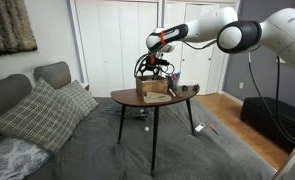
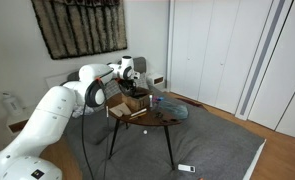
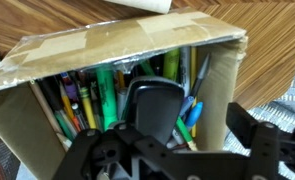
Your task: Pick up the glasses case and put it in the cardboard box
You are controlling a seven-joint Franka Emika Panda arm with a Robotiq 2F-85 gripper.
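Wrist view: glasses case (image 3: 155, 108) is a dark, blackish, smooth oblong with a rounded top end. It stands roughly upright in the middle of the frame, over the open mouth of the cardboard box (image 3: 223, 95). Its lower end is hidden behind the hand (image 3: 162, 148), so I cannot tell whether it rests on the contents or is still above them.

The box is plain brown and open-topped. The flap nearest the top of the frame is folded out, with a glossy tape strip (image 3: 107, 42) on it. The inside is packed with pens and pencils (image 3: 87, 100) in green, yellow, blue and black, mostly on end. The case sits in front of them, much smaller than the box.

The hand's black linkage fills the bottom of the frame and flanks the case's lower part. The fingertips are not clear, but the hand is open and has let go of the case.

Wood-grain tabletop (image 3: 272, 30) shows behind the box.

Exterior views: the hand (image 1: 153, 68) points down, directly over the box (image 1: 154, 88), which is on a small round dark-wood tabletop (image 1: 127, 97). The same shows from the other side, with the hand (image 2: 135, 86) over the box (image 2: 133, 102). The case is too small and hidden to make out in either view.

The white arm (image 1: 202, 27) reaches in from the side. A sofa with a plaid cushion (image 1: 49, 115) is beside the table.
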